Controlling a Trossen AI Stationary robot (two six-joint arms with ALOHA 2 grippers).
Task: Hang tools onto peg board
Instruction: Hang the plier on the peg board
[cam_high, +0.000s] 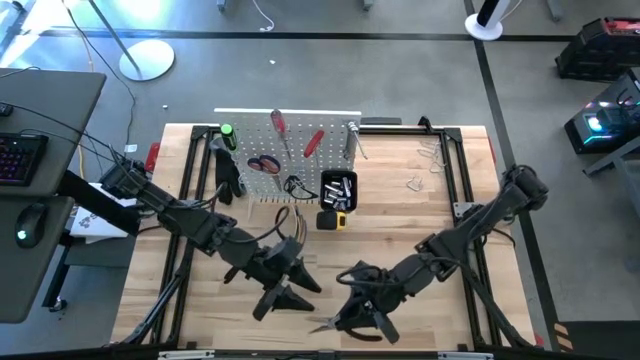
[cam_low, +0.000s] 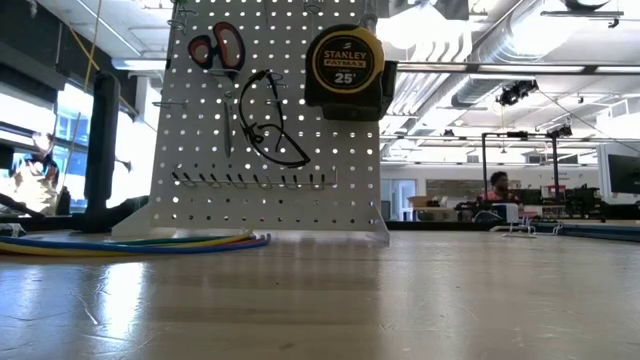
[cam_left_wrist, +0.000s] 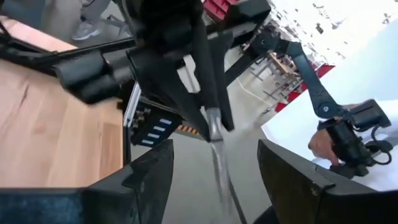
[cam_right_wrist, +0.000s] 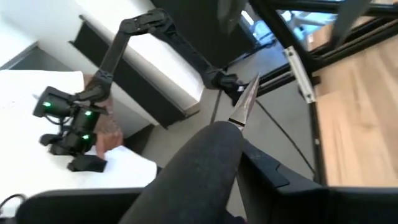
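Now | right gripper (cam_high: 362, 322): clamped on black-handled pliers (cam_right_wrist: 205, 162) | left gripper (cam_high: 283, 297): fingers wide, holding nothing | near table's front edge.

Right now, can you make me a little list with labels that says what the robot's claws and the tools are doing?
Left claw: open, near the table's front edge
Right claw: shut on black-handled pliers, metal tip pointing out
White peg board: upright at the table's back
Already hanging: red-handled scissors, yellow tape measure, black glasses
Lying beside the board: coloured cables
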